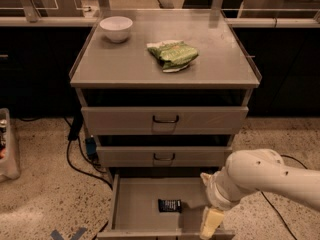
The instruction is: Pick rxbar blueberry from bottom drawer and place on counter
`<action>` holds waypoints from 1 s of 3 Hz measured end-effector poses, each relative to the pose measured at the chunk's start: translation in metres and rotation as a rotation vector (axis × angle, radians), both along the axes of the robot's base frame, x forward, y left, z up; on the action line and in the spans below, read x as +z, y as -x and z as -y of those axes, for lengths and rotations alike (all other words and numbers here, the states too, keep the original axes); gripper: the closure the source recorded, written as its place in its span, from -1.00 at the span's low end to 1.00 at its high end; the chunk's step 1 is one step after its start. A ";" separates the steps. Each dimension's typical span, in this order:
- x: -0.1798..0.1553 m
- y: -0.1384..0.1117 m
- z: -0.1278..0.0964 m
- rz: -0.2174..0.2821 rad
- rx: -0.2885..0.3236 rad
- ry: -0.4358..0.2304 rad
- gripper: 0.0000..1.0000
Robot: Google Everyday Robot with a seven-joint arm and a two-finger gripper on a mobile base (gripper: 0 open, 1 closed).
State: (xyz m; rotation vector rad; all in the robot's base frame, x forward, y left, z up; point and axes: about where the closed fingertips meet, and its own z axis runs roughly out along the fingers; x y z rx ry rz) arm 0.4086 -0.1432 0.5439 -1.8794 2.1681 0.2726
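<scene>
The claw (211,224) hangs low at the front right corner of the bottom drawer (140,199), just over its edge. The claw is spread wide. It holds nothing that I can see. The fat white arm (255,176) comes in from the right side and bends down to it.

The rxbar blueberry (170,205) lies flat on the grey drawer floor, near the middle and a bit to the front. It sits to the left of the claw in the camera view, close by but not touching it. Its long side runs left to right, across the drawer. So I think the claw has to slide left and go down, and grab the bar across its short side (front to back).

Above the open drawer are the middle drawer (130,156) and the top drawer (120,120). Both are pushed in, and each has one dark loop handle.

At the top is the tabletop (125,64), where the bar has to go. A green snack bag (173,54) lies near its middle, and a white bowl (116,28) stands at the far left corner. The front part looks bare, so there is room for the bar.

Counting: one arm, one claw, one bar, three drawers, two handles, one bag, one bowl.
</scene>
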 end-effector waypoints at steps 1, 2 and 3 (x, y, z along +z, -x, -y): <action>-0.067 0.004 -0.024 -0.048 0.034 -0.048 -1.00; -0.127 -0.001 -0.048 -0.090 0.064 -0.071 -1.00; -0.172 -0.009 -0.068 -0.125 0.076 -0.079 -1.00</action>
